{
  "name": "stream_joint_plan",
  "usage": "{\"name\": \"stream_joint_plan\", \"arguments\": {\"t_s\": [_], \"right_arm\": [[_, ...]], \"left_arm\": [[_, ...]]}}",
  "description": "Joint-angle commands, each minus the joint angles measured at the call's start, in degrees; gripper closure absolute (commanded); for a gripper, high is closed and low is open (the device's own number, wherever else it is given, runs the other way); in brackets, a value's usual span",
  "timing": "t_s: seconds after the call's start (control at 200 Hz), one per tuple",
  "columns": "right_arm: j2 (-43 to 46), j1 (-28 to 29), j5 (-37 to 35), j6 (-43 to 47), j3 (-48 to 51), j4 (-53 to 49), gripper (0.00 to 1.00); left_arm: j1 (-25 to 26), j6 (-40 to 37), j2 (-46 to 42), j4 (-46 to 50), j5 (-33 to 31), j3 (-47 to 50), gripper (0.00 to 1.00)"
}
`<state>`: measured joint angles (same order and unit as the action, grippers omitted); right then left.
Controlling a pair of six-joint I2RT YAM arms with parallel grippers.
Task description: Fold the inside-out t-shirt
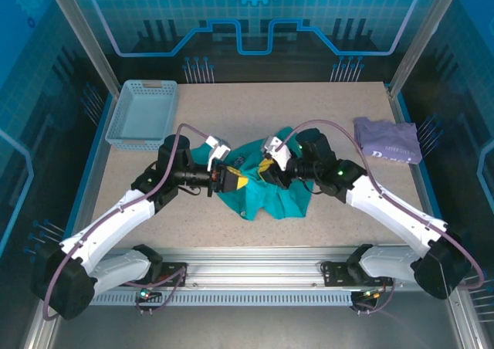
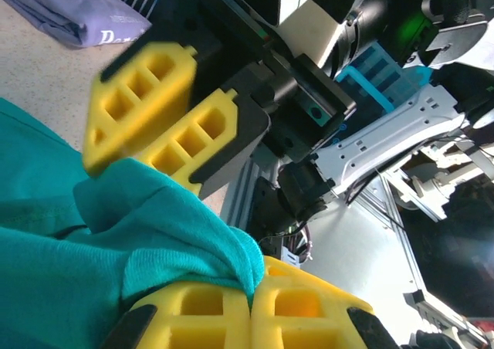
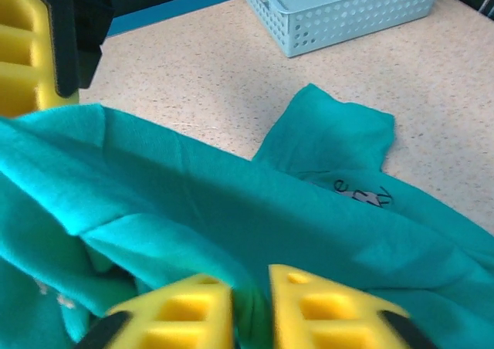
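The inside-out t-shirt [image 1: 272, 199] is teal-green and lies bunched up in the middle of the table. Both grippers meet over its middle. My left gripper [image 1: 230, 179] is shut on a fold of the t-shirt's edge [image 2: 231, 260], which is pinched between its yellow fingers [image 2: 193, 318]. My right gripper [image 1: 270, 169] faces it closely. It is closing on a ridge of the t-shirt [image 3: 231, 202] that runs between its yellow fingers [image 3: 324, 303]. A small pale tag with dark writing [image 3: 363, 194] shows near the neck. The right gripper's fingers [image 2: 147, 106] hang about level with the left's.
A light blue perforated basket [image 1: 143, 113] stands at the back left of the speckled table [image 1: 255, 102]. A folded lavender-purple garment [image 1: 388, 139] lies at the right edge. A metal rail runs along the table's near edge, by the arm bases.
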<state>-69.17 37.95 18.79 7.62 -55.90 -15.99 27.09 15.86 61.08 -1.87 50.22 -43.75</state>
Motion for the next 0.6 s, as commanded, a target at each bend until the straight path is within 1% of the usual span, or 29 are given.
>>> {"name": "stream_joint_plan", "arguments": {"t_s": [0.0, 0.02, 0.065, 0.08, 0.11, 0.13, 0.205, 0.265, 0.36, 0.43, 0.51, 0.595], "right_arm": [[-1.37, -0.88, 9.67, -3.15, -1.67, -0.23, 0.99], [-1.13, -1.72, 12.0, -4.73, -1.39, 0.49, 1.0], [-0.15, -3.8, 17.15, -9.22, 0.23, 3.64, 1.0], [0.21, -4.52, 18.76, -11.04, 0.9, 5.1, 1.0], [0.96, -5.51, 21.41, -15.21, 2.53, 9.17, 1.0], [1.31, -6.05, 22.73, -18.19, 3.76, 12.34, 1.0], [1.22, -5.76, 25.41, -27.91, 7.57, 23.52, 1.0], [-0.08, -4.98, 24.72, -32.84, 7.93, 26.87, 1.0], [-1.05, -4.23, 21.41, -35.47, 8.57, 29.02, 1.0], [-1.34, -4.26, 19.65, -37.14, 9.13, 30.55, 1.0], [-1.63, -4.24, 17.85, -37.98, 9.39, 30.83, 1.0], [-1.43, -4.22, 16.12, -38.29, 9.79, 30.83, 1.0]], "left_arm": [[-0.55, -1.87, -3.13, 5.29, -15.98, -2.47, 1.0], [-0.55, -1.41, -3.5, 7.08, -21.41, -2.65, 1.0], [-0.55, 0.23, -3.97, 11.9, -36.71, -3.39, 1.0], [-0.6, 0.66, -4.03, 13.55, -40.49, -3.61, 1.0], [-0.55, 0.46, -3.92, 16.1, -45.68, -4.15, 0.97], [-0.56, -0.43, -3.75, 17.29, -47.04, -4.44, 0.95], [-0.46, -1.71, -2.66, 21.05, -49.07, -6.03, 0.85], [-0.38, -1.13, -2.13, 23.29, -49.31, -7.02, 0.8], [0.34, -0.4, -3.31, 24.71, -48.25, -7.17, 0.7], [1.3, 0.12, -5.48, 24.61, -47.42, -6.46, 0.66], [2.68, 1.04, -8.06, 25.31, -46.08, -6.05, 0.62], [4.5, 2.42, -10.06, 25.01, -43.46, -5.66, 0.62]]}}
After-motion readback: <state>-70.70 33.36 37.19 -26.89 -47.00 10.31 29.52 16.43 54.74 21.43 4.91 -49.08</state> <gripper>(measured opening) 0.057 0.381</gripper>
